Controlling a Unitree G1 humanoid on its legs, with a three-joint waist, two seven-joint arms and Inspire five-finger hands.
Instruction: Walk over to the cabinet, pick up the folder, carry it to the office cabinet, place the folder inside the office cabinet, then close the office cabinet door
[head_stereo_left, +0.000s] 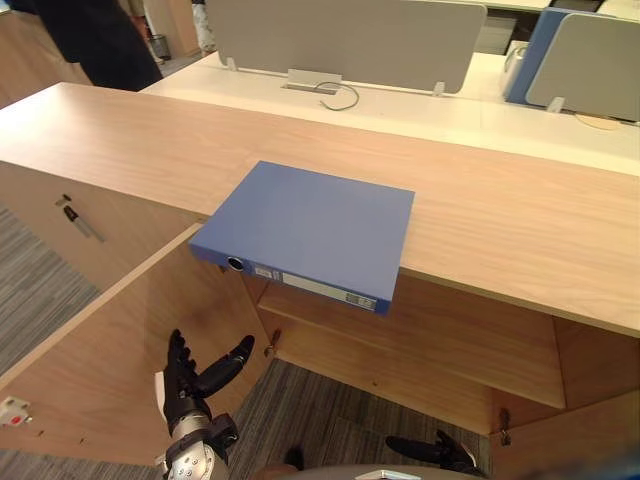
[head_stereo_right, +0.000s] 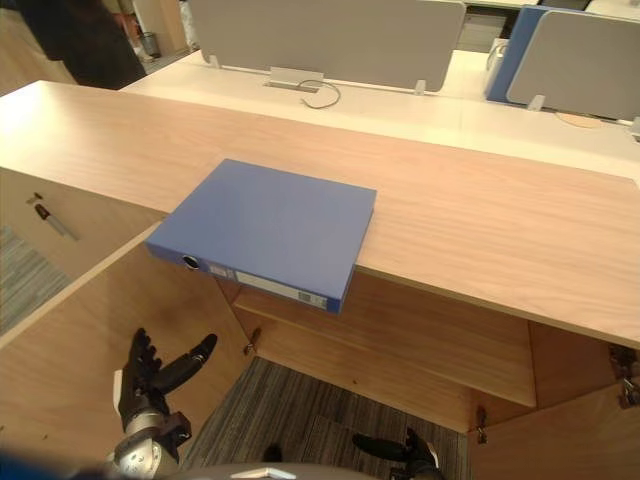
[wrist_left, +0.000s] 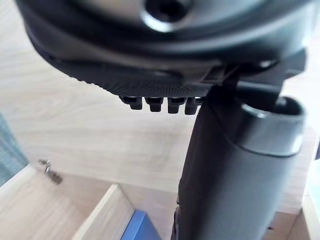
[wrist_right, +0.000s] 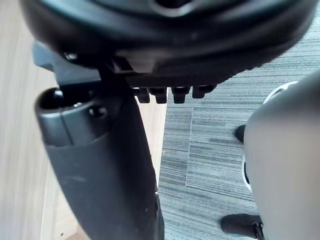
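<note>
Blue folder (head_stereo_left: 310, 225) | flat on cabinet top (head_stereo_left: 500, 210), spine overhanging its front edge | above and ahead of the nearer left hand (head_stereo_left: 185, 398), fingers spread | right hand (head_stereo_left: 440, 452) low, fingers loosely straight

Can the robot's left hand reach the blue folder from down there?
Probably yes: the left hand is open below the folder, which sticks out over the cabinet top's edge, with nothing between them.

Matt blue folder (head_stereo_left: 310, 228) on smooth wood-grain cabinet (head_stereo_left: 500, 215).
</note>
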